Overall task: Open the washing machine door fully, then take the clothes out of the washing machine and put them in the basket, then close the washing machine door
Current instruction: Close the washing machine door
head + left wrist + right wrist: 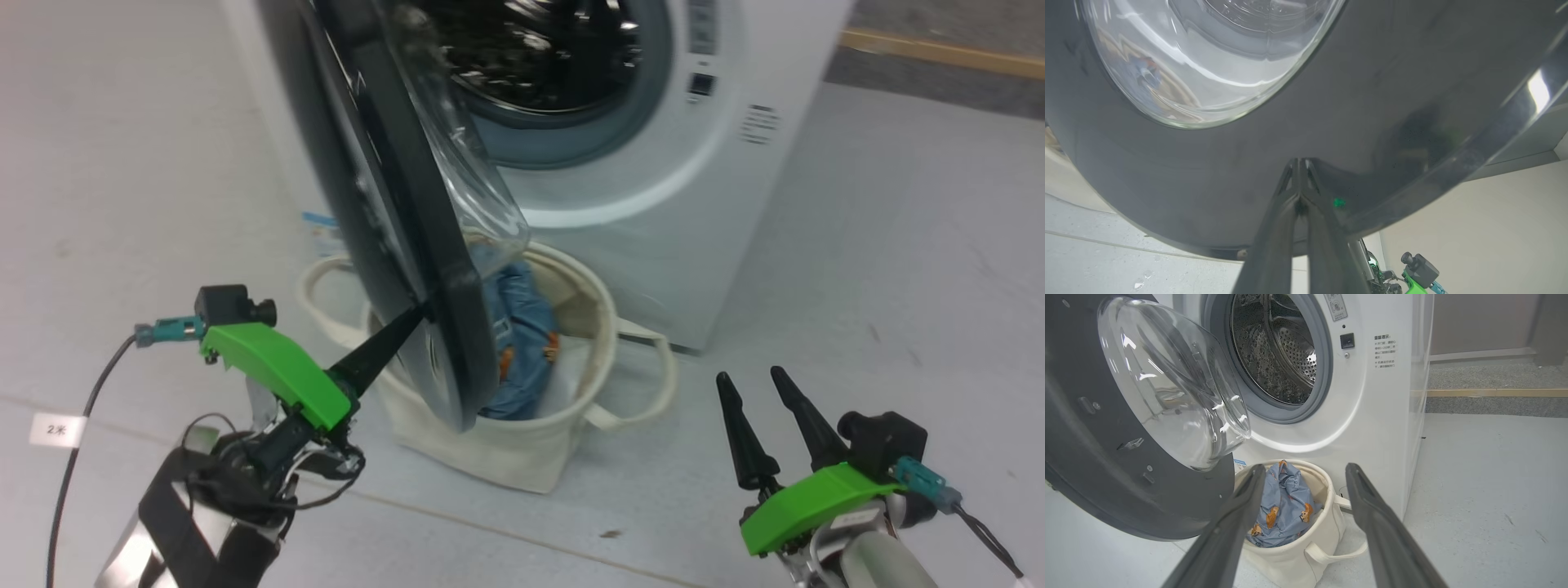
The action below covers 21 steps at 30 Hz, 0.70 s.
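Note:
The washing machine (702, 237) stands ahead with its steel drum (1282, 347) exposed. The washing machine door (392, 204), black-rimmed with a bulging glass bowl, is swung out to about half open. My left gripper (420, 312) is shut, and its joined tips (1299, 162) touch the door's outer black rim near the lower edge. Below the door sits the cream basket (490, 457), and the light blue bear-print clothes (1284, 502) lie inside it. At the lower right my right gripper (751, 377) stands open and empty, short of the basket (1290, 559).
Pale grey floor (857, 343) spreads around the washer, with free room to the right. A wooden strip (1494, 393) borders darker flooring behind. The basket's loop handle (653, 384) sticks out towards my right gripper. A small white label (55, 429) is attached to the black cable at left.

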Available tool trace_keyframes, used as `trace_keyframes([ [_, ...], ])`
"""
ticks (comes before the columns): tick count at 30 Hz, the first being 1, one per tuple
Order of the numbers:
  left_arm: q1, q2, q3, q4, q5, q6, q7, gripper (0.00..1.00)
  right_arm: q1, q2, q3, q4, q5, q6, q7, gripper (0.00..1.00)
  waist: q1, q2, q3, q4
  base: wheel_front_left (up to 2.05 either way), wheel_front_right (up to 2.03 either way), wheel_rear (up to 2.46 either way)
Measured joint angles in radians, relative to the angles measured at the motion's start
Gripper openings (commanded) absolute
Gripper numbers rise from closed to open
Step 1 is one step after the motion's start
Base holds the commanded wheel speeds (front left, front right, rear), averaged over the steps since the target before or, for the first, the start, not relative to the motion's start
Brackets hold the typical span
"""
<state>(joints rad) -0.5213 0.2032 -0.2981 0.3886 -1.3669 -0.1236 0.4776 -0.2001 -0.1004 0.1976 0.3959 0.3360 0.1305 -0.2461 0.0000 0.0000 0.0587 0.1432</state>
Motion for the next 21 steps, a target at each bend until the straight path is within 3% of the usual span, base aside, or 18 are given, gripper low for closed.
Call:
trace_keyframes([
  [14, -0.001, 0.044, -0.007, 0.019, 0.001, 0.000, -0.138, 0.00, -0.019, 0.017, -0.011, -0.012, 0.008, 0.000, -0.003, 1.00, 0.0000, 0.0000, 0.034, -0.216, 0.00, 0.00, 0.00],
  [21, -0.011, 0.061, -0.012, 0.012, -0.003, 0.000, -0.180, 0.00, -0.022, 0.021, -0.023, -0.023, 0.008, 0.000, -0.003, 1.00, 0.0000, 0.0000, 0.056, -0.267, 0.00, 0.00, 0.00],
])
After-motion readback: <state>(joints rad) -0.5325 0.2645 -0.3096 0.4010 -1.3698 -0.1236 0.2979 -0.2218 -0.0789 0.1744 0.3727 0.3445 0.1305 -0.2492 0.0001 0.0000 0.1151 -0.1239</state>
